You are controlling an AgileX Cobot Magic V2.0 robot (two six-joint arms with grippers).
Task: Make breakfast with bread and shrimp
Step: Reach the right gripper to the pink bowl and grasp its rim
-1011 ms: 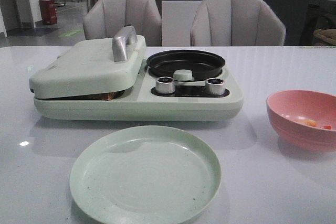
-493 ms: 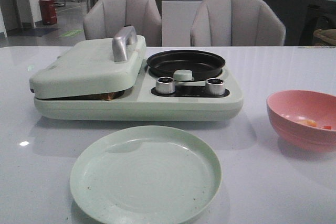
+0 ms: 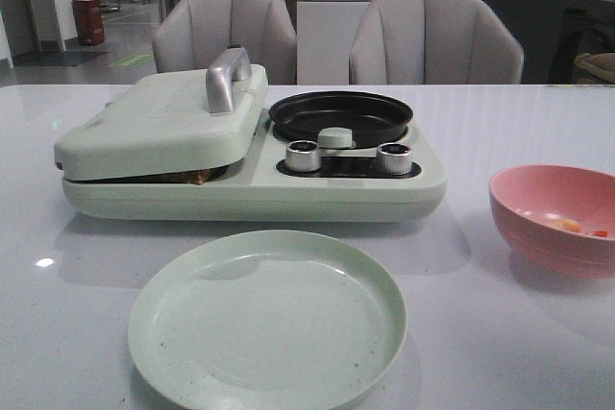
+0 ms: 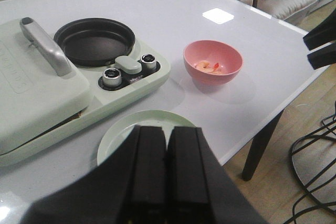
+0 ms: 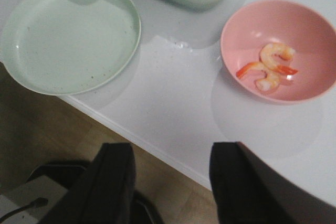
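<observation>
plate (image 3: 266,322) before cooker (image 3: 250,156) | shrimp (image 5: 269,67) in bowl (image 3: 554,216), right

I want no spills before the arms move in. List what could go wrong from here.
1. The pink bowl sits well in from the table edge; a nudge from the right claw could still shift it.
2. The shrimp are small and curled, so they may slip.
3. The bread lies under the closed lid; lifting by the handle may shift the cooker.
</observation>
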